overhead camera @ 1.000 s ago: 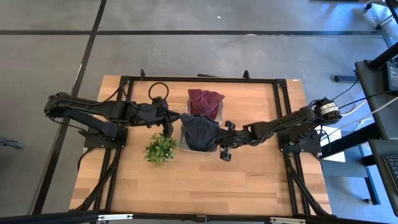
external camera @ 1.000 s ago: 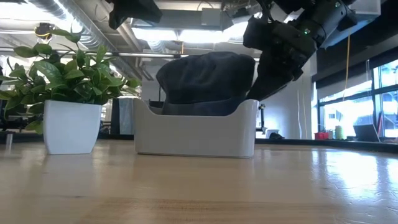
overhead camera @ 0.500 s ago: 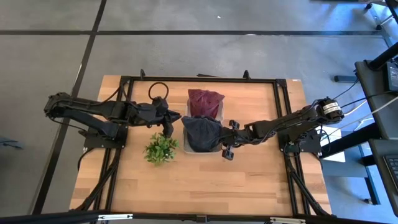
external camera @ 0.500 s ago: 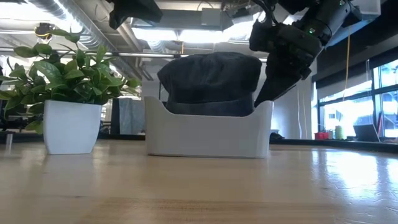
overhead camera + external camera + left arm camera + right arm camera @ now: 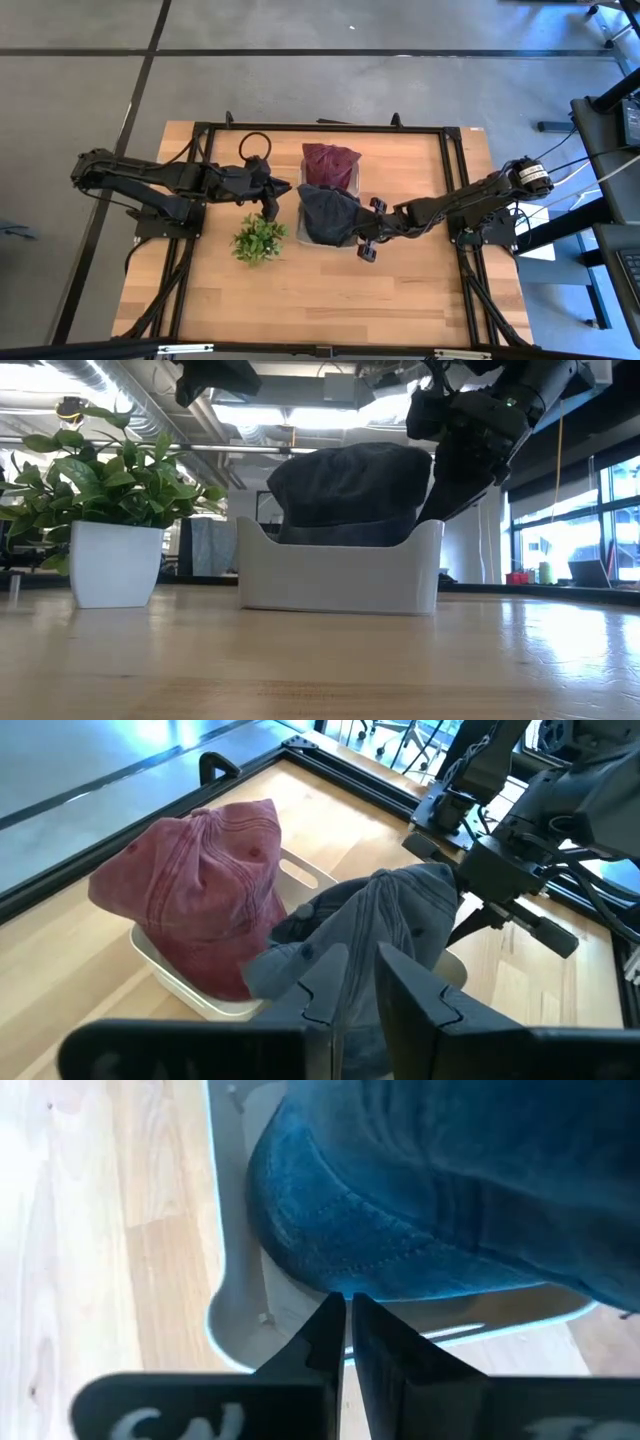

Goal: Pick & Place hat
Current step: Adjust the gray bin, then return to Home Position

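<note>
A dark grey hat [image 5: 325,213] [image 5: 350,490] sits in a white tray [image 5: 340,570] near the table's middle. My right gripper [image 5: 358,233] [image 5: 346,1305] is at the hat's right side, shut on its rim. My left gripper [image 5: 272,200] [image 5: 360,985] hovers left of the tray with its fingers slightly apart, touching nothing. A red hat [image 5: 328,162] [image 5: 200,890] rests in a second tray behind the first. My right gripper pinches the dark hat's lower edge [image 5: 345,1285] on its right side between the two fingers. The fingers come from the table's right, slanting down. The hat stays in the tray, its crown leaning toward the gripper.
A potted plant [image 5: 258,240] [image 5: 110,490] stands left of the tray, near my left gripper. A dark cable loop sticks out from my left arm toward the far edge. Bare wood shows along the near side and the right of the table.
My right gripper has drawn back toward the table's right edge, still shut on the dark hat. The hat and its white tray have slid right along the table with it, away from the plant.
</note>
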`<state>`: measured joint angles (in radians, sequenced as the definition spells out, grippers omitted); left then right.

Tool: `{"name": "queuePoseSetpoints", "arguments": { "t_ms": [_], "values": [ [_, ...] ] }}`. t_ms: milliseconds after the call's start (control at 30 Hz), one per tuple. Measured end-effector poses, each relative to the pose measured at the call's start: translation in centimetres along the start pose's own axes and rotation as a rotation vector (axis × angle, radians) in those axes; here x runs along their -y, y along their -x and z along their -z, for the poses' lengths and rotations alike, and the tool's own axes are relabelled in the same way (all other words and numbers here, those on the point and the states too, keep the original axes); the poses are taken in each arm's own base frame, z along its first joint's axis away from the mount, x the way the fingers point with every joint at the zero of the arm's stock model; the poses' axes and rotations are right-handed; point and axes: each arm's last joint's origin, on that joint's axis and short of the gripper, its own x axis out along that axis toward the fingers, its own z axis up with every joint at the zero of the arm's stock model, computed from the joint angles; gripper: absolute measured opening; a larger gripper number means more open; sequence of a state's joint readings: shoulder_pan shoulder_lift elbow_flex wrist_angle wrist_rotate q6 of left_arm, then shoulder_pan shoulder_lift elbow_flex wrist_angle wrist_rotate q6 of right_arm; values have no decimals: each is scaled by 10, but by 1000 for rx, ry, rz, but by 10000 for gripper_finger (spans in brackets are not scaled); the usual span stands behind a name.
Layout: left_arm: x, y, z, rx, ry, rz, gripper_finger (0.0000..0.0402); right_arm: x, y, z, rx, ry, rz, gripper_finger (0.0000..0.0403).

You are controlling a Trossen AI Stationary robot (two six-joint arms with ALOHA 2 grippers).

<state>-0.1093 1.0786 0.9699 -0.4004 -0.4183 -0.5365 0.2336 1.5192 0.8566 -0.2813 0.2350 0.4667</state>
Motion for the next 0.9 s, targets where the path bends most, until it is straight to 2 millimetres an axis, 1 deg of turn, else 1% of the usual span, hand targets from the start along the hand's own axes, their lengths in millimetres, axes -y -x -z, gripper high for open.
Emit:
{"name": "queuePoseSetpoints", "arguments": {
  "t_ms": [300, 433, 500, 567, 633, 700, 800, 900],
  "values": [
    [0, 0, 0, 3, -38, -5, 51, -1, 0, -6, 56, -5, 7, 26],
    [0, 0, 0, 3, -49, -6, 48, -5, 5, -15, 85, 45, -4, 26],
    [-1, 2, -1, 5, -78, -4, 48, -9, 11, -23, 105, 77, -33, 26],
    [-4, 10, -2, 8, -124, -3, 49, -16, 26, -36, 157, 98, -91, 26],
    [-9, 22, -3, -18, -146, 7, 51, -22, 47, -46, 221, 106, -132, 26],
    [-14, 36, -2, -23, -131, 23, 51, -23, 71, -49, 275, 121, -171, 26],
    [-19, 63, 6, 33, -178, 102, 50, -16, 107, -36, 345, 146, -224, 26],
    [-27, 83, 18, 128, -194, 263, 48, -2, 135, -14, 421, 104, -243, 26]
  ]
}}
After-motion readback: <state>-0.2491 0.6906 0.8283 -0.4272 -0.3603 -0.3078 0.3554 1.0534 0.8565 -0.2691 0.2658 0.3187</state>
